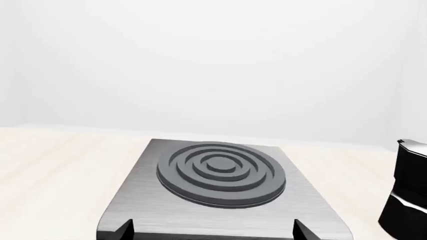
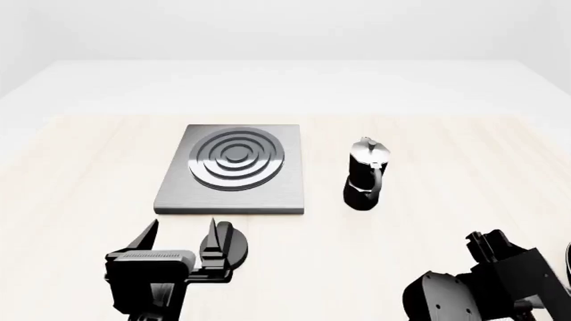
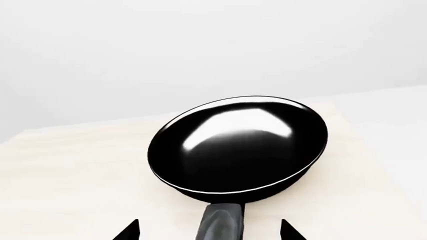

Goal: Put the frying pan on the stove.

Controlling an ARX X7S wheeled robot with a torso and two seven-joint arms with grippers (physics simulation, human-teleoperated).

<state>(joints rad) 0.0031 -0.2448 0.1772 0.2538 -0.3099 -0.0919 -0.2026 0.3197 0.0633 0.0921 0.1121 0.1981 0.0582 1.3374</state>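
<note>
The frying pan [image 3: 240, 145], glossy black with a shiny inside, lies on the pale wooden table in the right wrist view. Its long handle [image 3: 223, 222] runs back between the wide-open jaws of my right gripper [image 3: 210, 232], which do not touch it. In the head view the pan is mostly out of frame at the right, with only an edge showing. The stove [image 2: 234, 167], a grey square plate with dark rings, lies left of centre; it also shows in the left wrist view [image 1: 220, 172]. My left gripper [image 2: 181, 237] is open and empty just in front of the stove's near edge.
A black-and-silver moka pot [image 2: 366, 174] stands upright just right of the stove, also seen in the left wrist view [image 1: 407, 190]. A small round black knob [image 2: 237, 244] lies beside my left gripper's right finger. My right arm [image 2: 486, 281] is at the lower right.
</note>
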